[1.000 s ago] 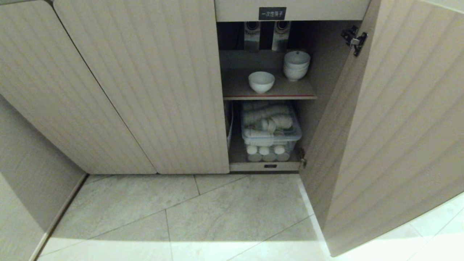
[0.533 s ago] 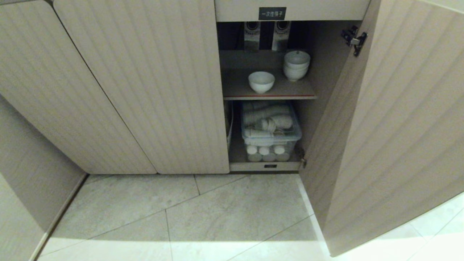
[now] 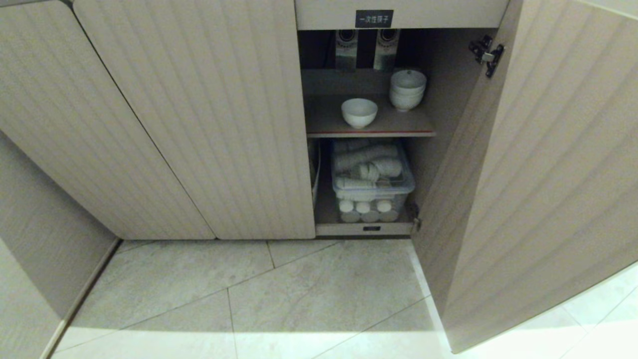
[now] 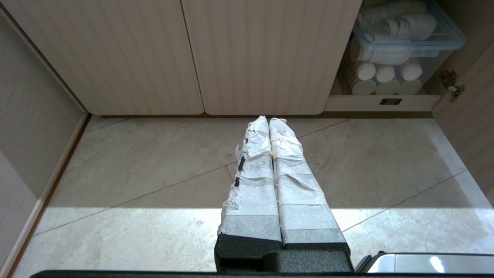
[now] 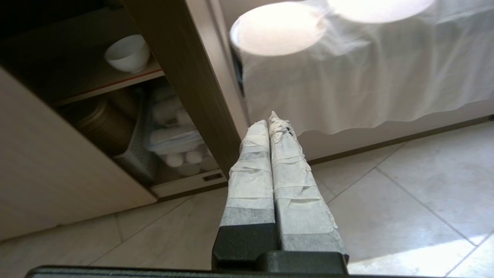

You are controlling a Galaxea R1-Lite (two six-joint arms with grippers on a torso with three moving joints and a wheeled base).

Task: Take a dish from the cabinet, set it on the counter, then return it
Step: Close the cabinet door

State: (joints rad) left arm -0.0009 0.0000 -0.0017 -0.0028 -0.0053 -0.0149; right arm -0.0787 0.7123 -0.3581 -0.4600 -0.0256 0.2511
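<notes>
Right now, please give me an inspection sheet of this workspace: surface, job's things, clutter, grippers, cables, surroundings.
Surface: tiled floor; no counter seen.
Job's things: cabinet, right door open; single white bowl and stack of bowls on upper shelf.
Clutter: clear bin of white items on lower shelf.
Grippers: left gripper shut, empty, above floor; right gripper shut, empty, near the open door's edge.
Cables: nothing seen.
Surroundings: white cloth beside cabinet.
</notes>
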